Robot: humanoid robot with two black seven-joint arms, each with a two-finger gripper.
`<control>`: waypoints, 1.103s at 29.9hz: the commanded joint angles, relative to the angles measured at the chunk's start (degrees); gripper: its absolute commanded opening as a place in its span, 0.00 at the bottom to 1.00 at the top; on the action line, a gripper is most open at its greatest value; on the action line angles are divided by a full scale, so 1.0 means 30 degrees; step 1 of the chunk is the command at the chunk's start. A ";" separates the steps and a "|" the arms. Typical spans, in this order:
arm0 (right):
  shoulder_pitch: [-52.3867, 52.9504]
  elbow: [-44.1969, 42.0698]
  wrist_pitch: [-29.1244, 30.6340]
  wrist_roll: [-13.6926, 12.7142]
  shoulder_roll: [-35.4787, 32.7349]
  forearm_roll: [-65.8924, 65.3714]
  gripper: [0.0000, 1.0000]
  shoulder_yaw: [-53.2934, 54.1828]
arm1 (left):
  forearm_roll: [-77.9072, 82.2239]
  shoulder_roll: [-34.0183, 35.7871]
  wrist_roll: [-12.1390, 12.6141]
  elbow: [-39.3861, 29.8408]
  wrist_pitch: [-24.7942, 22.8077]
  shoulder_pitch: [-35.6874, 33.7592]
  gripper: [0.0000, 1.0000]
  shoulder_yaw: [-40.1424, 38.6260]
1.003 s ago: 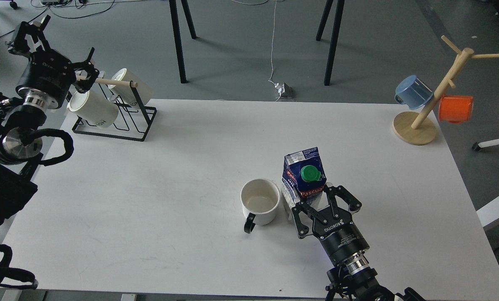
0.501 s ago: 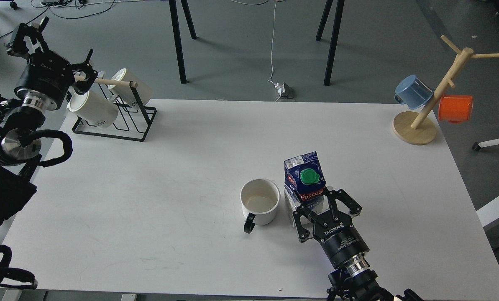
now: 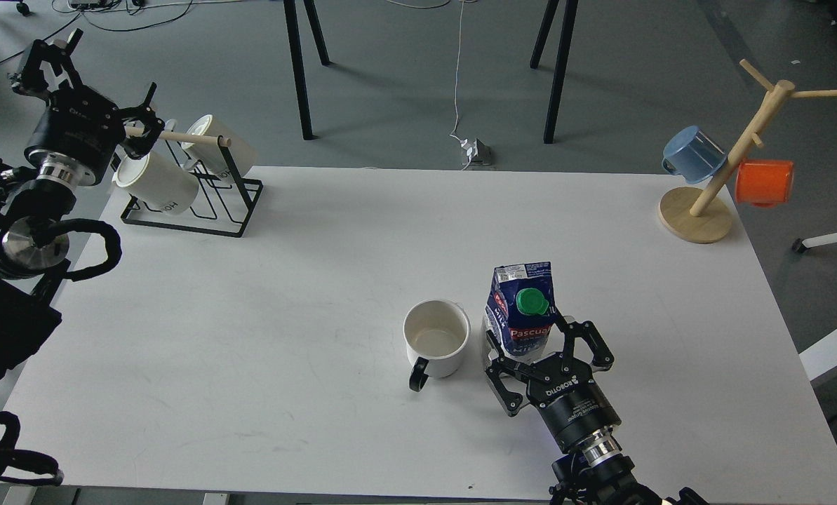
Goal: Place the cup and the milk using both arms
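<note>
The cup [image 3: 436, 339], a white mug with a black handle pointing toward me, stands upright on the white table [image 3: 285, 280], right of centre near the front. The milk [image 3: 523, 310], a blue-and-white carton with a green cap, stands just right of the cup with a small gap between them. My right gripper [image 3: 546, 348] comes in from the front edge, its fingers on either side of the carton's lower part, letting go of it. My left gripper [image 3: 92, 81] is open and empty, raised at the far left beside the mug rack.
A black wire rack [image 3: 193, 196] with two white lettered mugs on a wooden dowel stands at the table's back left, close to my left gripper. A wooden mug tree [image 3: 713, 189] with a blue cup and an orange cup stands at the back right.
The milk carton has shifted right and toward me, from tilted to nearly upright, with my right gripper moving along. The cup has not moved. The left arm has barely moved.
</note>
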 commanded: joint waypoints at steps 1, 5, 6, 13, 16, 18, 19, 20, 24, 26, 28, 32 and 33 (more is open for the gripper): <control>-0.0268 0.0003 -0.0001 -0.0015 0.0000 0.0000 0.98 0.0047 | 0.0001 -0.0005 -0.0007 -0.0001 0.0001 -0.0029 1.00 0.0000; -0.1000 0.0061 -0.0001 -0.0015 0.0000 0.0000 0.98 0.0018 | 0.0001 0.0053 -0.0007 -0.0001 0.0001 0.0000 1.00 0.0000; -0.1176 0.0090 -0.0001 -0.0015 0.0000 0.0000 0.98 -0.0011 | 0.0001 0.0111 -0.0007 -0.0001 0.0001 0.0000 1.00 0.0000; -0.2377 0.0265 -0.0001 -0.0015 -0.1023 0.0029 0.99 -0.0041 | 0.0001 0.0141 -0.0007 0.0028 0.0001 0.0000 1.00 0.0000; -0.2934 0.1609 -0.0001 -0.0073 -0.2368 -0.0030 0.99 -0.0099 | -0.0029 0.0083 0.0022 0.0087 0.0060 0.0000 1.00 0.0000; -0.3256 0.2576 -0.0001 -0.0044 -0.3568 -0.0030 0.99 0.0133 | -0.0029 0.0024 0.0022 0.0291 0.0059 -0.0029 1.00 0.0000; -0.3374 0.2958 -0.0001 -0.0044 -0.4241 -0.0030 0.99 0.0309 | -0.0029 0.0024 0.0022 0.0379 0.0059 -0.0029 1.00 -0.0029; -0.3404 0.3252 -0.0001 -0.0015 -0.4799 -0.0001 0.99 0.0601 | -0.0029 0.0024 0.0022 0.0409 0.0059 -0.0029 1.00 -0.0029; -0.4076 0.3928 -0.0001 -0.0015 -0.6238 0.0029 0.99 0.3438 | -0.0058 -0.0005 0.0022 0.0409 0.0059 -0.0175 1.00 -0.0029; -0.4195 0.3958 -0.0001 -0.0189 -0.6910 0.0116 0.99 0.5108 | -0.0058 -0.0005 0.0022 0.0409 0.0117 -0.0263 1.00 -0.0029; -0.4195 0.3958 -0.0001 -0.0307 -0.7614 0.0321 0.98 0.6428 | -0.0029 -0.0005 -0.0007 0.0409 0.0235 -0.0293 1.00 0.0000; -0.2853 0.3695 -0.0001 -0.0279 -0.7968 0.0293 0.98 0.8978 | -0.0029 -0.0005 0.0022 0.0409 0.0235 -0.0322 1.00 0.0000; -0.2151 0.3520 -0.0001 -0.0278 -0.7968 0.0264 0.98 0.9418 | -0.0029 -0.0005 0.0051 0.0409 0.0235 -0.0322 1.00 0.0029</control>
